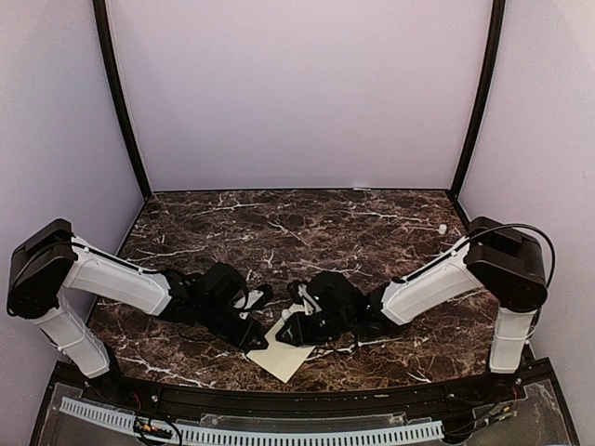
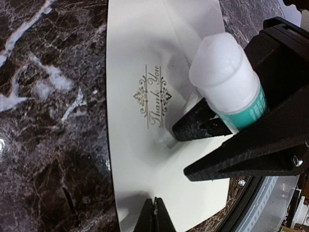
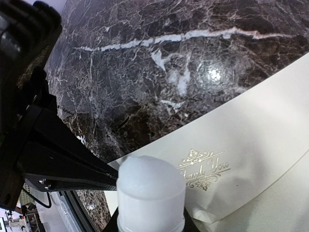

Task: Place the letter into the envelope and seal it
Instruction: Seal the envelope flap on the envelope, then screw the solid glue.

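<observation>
Arms stoop over the envelope (image 1: 284,351): left gripper (image 2: 155,212) pressed together, right gripper (image 2: 223,131) pinching glue stick (image 3: 150,193); marble table (image 1: 307,223) beneath.

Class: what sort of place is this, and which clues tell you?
Likely a robot test booth: plain lilac walls enclose a marble table, left arm and right arm over an envelope.

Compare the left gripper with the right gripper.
The left gripper is shut and empty; the right gripper is shut on a glue stick. The left gripper's tips sit near the edge of the envelope, seemingly pinning it; the right gripper reaches over its printed middle. Both are black two-finger grippers low over the envelope.
</observation>
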You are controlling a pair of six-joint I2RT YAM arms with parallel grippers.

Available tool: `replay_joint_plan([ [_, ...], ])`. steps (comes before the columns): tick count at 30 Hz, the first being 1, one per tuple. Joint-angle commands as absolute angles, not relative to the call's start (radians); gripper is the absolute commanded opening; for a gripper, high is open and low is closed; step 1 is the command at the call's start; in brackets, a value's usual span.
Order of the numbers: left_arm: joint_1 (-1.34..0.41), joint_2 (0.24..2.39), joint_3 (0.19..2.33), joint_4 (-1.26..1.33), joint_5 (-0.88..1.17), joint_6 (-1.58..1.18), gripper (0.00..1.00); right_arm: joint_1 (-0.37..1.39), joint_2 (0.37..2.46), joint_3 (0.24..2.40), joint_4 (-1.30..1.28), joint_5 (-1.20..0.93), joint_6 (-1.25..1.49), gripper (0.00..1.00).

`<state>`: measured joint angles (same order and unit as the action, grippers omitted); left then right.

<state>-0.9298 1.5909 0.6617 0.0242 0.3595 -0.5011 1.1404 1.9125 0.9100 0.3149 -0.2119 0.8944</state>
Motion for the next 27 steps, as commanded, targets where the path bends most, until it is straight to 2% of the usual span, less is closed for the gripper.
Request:
replay_joint_plan([
  [1,-0.934,1.536,0.651,-0.015,0.280,-0.523,0.00,1.150,1.903,0.885,0.322,-0.223,0.908,0.00],
  [3,-0.933,1.462,0.644,-0.005,0.225,-0.550,0.04,1.149,1.859,0.869,0.359,-0.228,0.896,0.00],
  [5,-0.934,1.371,0.649,-0.003,0.163,-0.580,0.13,1.146,1.799,0.854,0.370,-0.220,0.887,0.00],
  [11,-0.933,1.108,0.730,-0.106,0.002,-0.615,0.46,1.140,1.561,0.819,0.271,-0.119,0.834,0.00],
  [14,-0.932,1.014,0.782,-0.158,-0.032,-0.622,0.53,1.139,1.444,0.801,0.221,-0.060,0.798,0.00],
  [18,-0.932,0.952,0.856,-0.129,0.069,-0.638,0.58,1.142,1.300,0.749,0.283,-0.060,0.729,0.00],
  [21,-0.934,0.951,0.882,0.005,0.255,-0.668,0.63,1.152,1.221,0.705,0.410,-0.112,0.687,0.00],
  [27,-0.936,1.023,0.912,0.246,0.504,-0.759,0.76,1.162,1.179,0.704,0.584,-0.271,0.657,0.00],
])
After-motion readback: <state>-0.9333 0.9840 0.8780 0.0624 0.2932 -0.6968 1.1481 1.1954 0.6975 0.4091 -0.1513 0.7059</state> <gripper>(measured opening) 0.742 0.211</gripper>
